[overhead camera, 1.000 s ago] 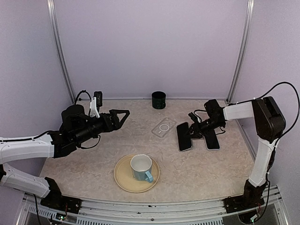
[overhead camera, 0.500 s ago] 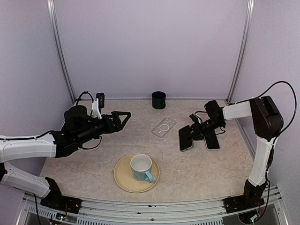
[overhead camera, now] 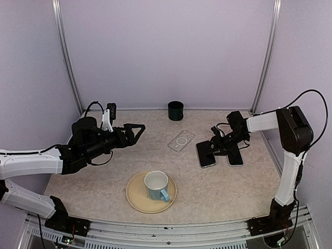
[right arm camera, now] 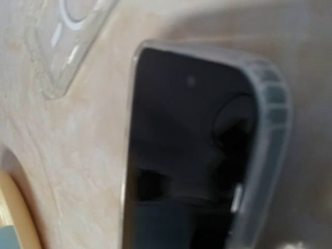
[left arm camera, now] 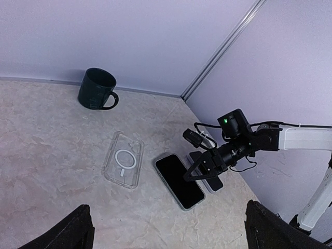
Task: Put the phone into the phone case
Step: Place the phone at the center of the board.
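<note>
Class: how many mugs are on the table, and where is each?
2. A dark green mug stands at the back, in the middle; a white-and-blue mug sits on the tan plate near the front. None appears hidden.

Lilac booth around a marbled desk

A beige, marble-patterned desk is enclosed by plain lilac panels. A back wall is seen beyond the left hand, and side walls are set out to either side of it. Aluminium posts are fixed at the rear corners. A metal rail is run along the desk's edge behind the hand. Soft, even light is cast, and only faint shadows are left.
</note>
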